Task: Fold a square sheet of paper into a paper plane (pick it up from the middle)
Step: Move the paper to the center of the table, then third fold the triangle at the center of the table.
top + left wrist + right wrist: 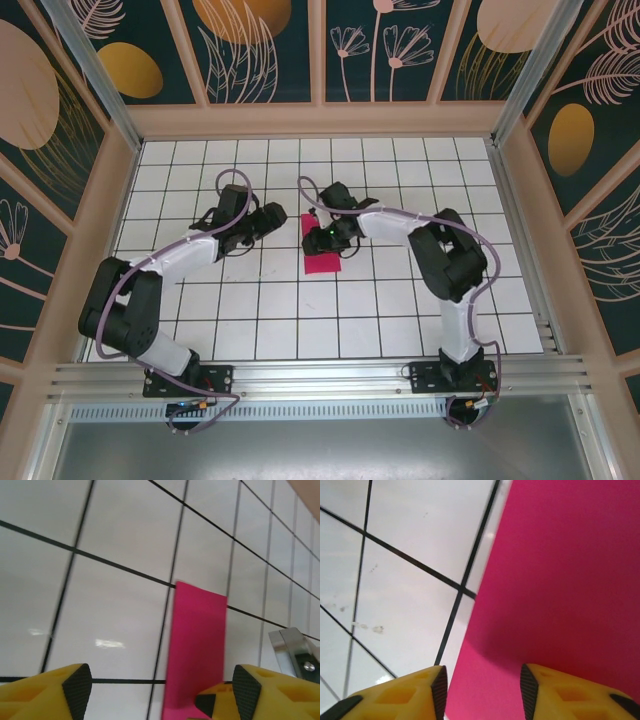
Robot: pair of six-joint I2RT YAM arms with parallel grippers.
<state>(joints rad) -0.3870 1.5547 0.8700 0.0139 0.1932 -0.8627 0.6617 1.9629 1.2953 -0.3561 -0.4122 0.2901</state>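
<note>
Overhead, a white, black-gridded table (400,320) sits inside dark floral walls (260,40). Mid-table lies the folded pink sheet (322,263). The left gripper (160,687) is beside it and the right gripper (481,690) over it, both with jaws apart.

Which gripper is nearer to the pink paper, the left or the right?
The right. The right gripper is directly over the pink paper. The left gripper is apart from it, to its left, over the tiled table.
</note>
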